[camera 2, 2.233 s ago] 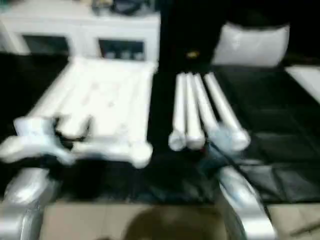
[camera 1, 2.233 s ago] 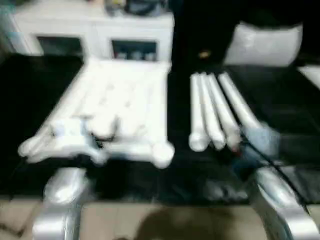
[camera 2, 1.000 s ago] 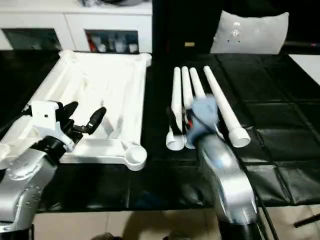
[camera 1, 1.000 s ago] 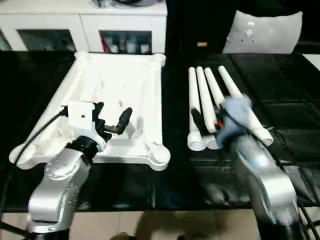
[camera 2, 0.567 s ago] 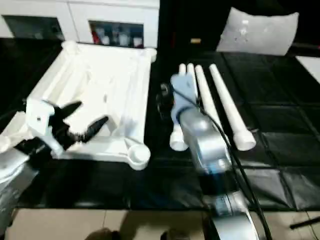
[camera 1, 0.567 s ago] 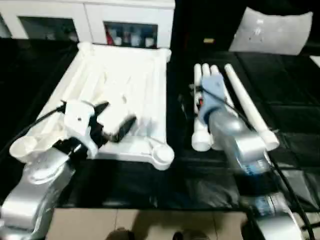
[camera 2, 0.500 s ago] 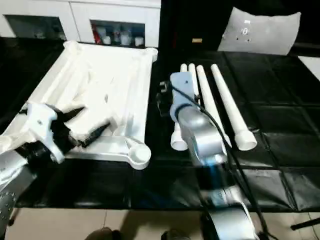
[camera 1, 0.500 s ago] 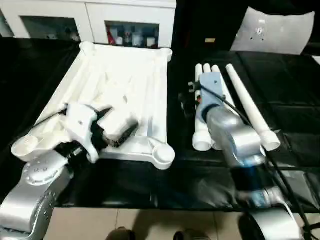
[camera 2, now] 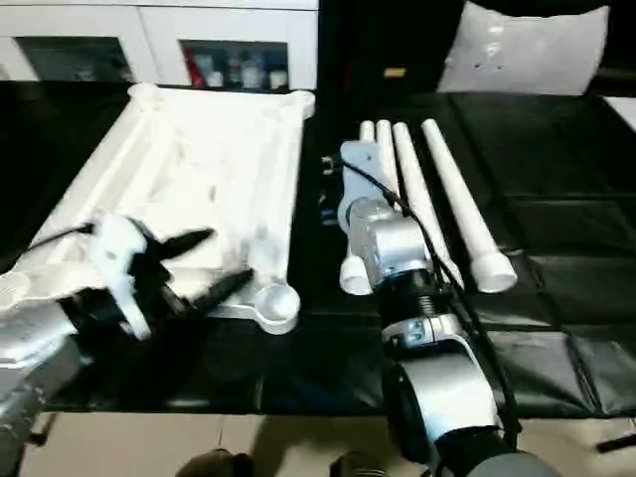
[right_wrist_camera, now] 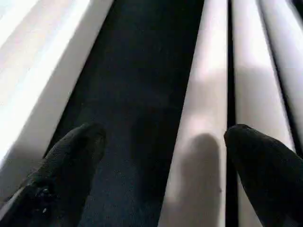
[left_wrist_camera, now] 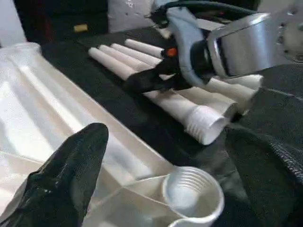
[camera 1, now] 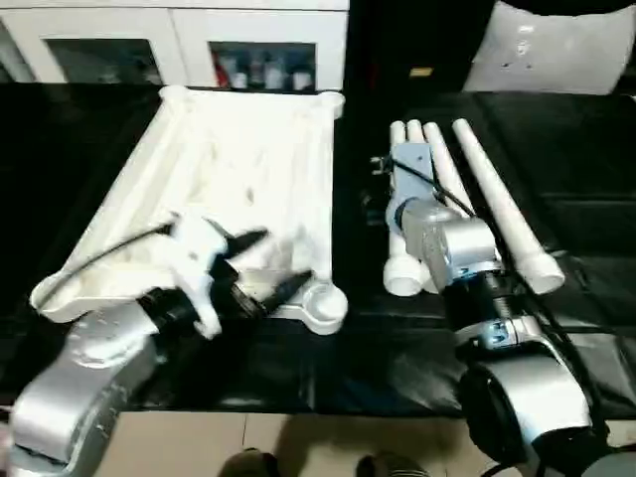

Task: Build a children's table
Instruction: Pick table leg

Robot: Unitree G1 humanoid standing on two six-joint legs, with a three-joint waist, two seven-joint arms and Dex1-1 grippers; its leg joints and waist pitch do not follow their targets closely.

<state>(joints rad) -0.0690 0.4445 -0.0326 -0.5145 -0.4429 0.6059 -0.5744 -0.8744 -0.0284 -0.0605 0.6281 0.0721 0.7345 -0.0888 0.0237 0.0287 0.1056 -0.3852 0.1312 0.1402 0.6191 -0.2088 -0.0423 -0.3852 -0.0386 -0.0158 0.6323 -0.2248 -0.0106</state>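
1. While lying ribbed side up on the left of the black mat (camera 1: pixel 248 378), table top (camera 1: pixel 238 159) shows all four corner sockets empty; nearest right socket (camera 1: pixel 323 303) threaded and open. Hence no leg fitted yet, by the look of it.
2. Lying side by side right of the top and just apart from it, four legs (camera 1: pixel 477 189), wide threaded ends toward the near edge; outer one splayed a little rightward. All four left to be screwed in.
3. Hovering over the near right corner of the top, left gripper (camera 1: pixel 266 268): fingers spread wide, nothing between them, socket just beyond the fingertips.
4. Reaching down over the leftmost leg (right_wrist_camera: pixel 201 123), right gripper (right_wrist_camera: pixel 163 156): fingers wide apart, one over the mat, the other over the next leg, nothing clasped yet.
5. Judged overall: barely begun; first pick-up of a leg seemingly in hand, then four insertions and turning the table upright.
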